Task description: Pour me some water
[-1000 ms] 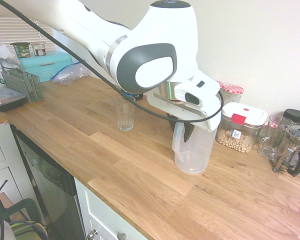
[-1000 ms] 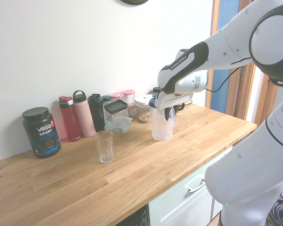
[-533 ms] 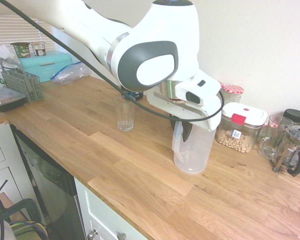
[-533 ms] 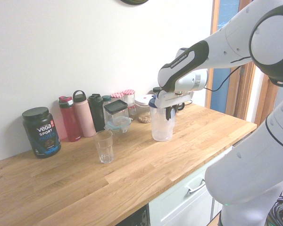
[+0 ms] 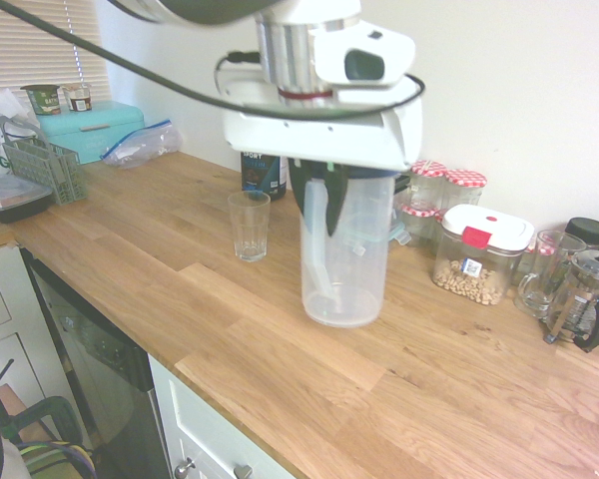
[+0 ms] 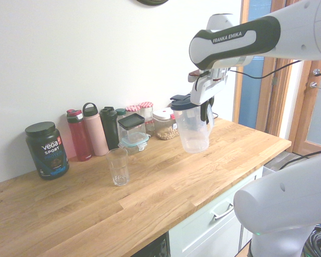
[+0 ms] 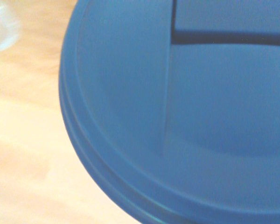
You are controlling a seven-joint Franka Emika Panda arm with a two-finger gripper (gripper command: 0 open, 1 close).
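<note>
Claw [image 6: 205,108] clenched on jug [image 6: 193,128], hanging upright clear of the counter [image 6: 166,182], lid [image 7: 186,107] level against spills; glass [image 6: 117,166] standing well apart, open for pouring.

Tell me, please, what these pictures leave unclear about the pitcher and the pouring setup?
- Water level in the pitcher: clear plastic, no waterline shows in either exterior view.
- Gripper fingers on the handle: hidden by the hand in the first exterior view, tiny in the second.
- Glass: looks empty, cannot confirm.
- Wrist view: the blue lid fills it, blurred, hiding what lies below.
</note>
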